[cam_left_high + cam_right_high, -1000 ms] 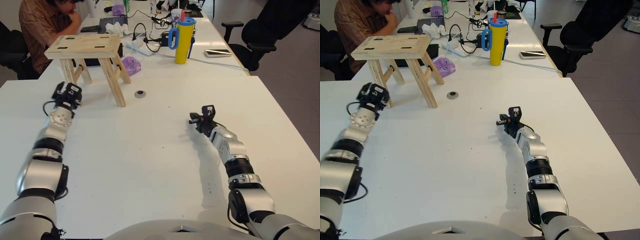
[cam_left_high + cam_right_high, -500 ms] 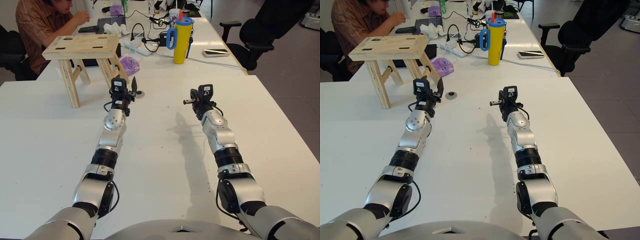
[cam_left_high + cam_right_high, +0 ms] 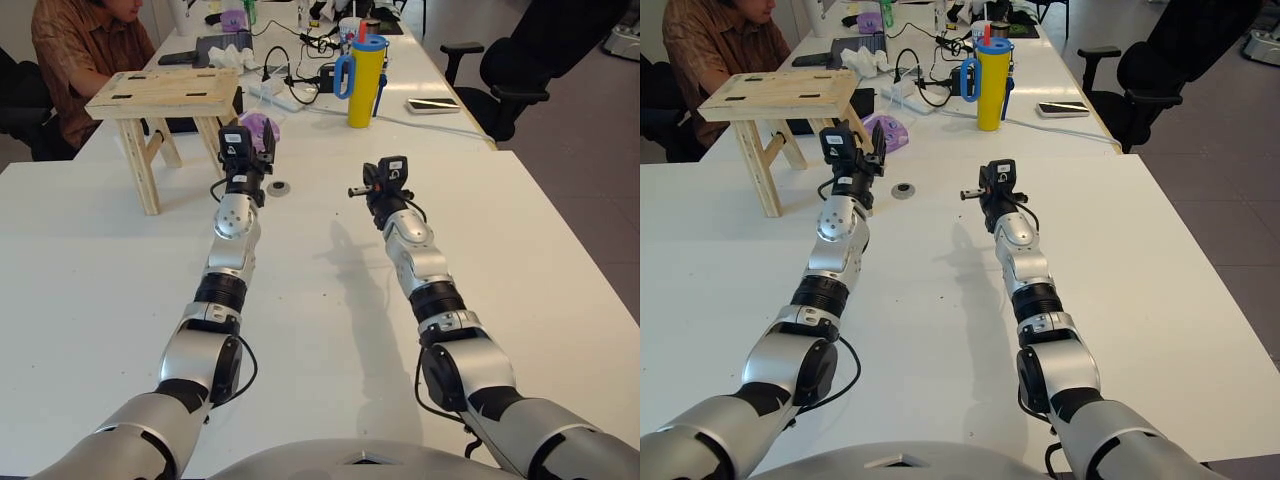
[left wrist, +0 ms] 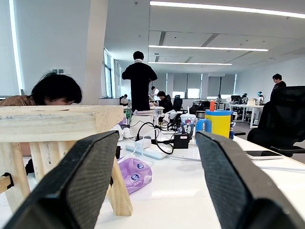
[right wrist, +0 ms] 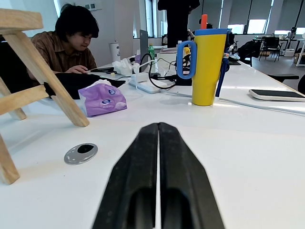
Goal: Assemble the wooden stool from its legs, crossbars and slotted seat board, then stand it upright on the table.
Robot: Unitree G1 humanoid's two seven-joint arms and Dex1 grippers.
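The wooden stool [image 3: 165, 92] stands upright and assembled at the table's far left, slotted seat on top, legs and crossbars below. My left gripper [image 3: 254, 150] is open just in front of the stool's right-hand legs, holding nothing; in the left wrist view its pads [image 4: 71, 191] stand wide apart, with the stool [image 4: 57, 121] close by. My right gripper [image 3: 357, 190] is shut and empty over the table's middle, a little above the surface. The right wrist view has its fingers [image 5: 143, 157] pressed together and a stool leg [image 5: 47, 76] off to one side.
A round metal grommet [image 3: 279, 187] lies between the grippers. A purple pack [image 3: 258, 128], a yellow tumbler with a blue handle [image 3: 367, 80], a phone [image 3: 434, 105] and cables lie on the table beyond. A person sits behind the stool. The near table [image 3: 320, 340] is bare.
Both arms swung inward and stretched forward. The left gripper went from the stool's left side to its right legs. The right gripper rose and moved forward and left.
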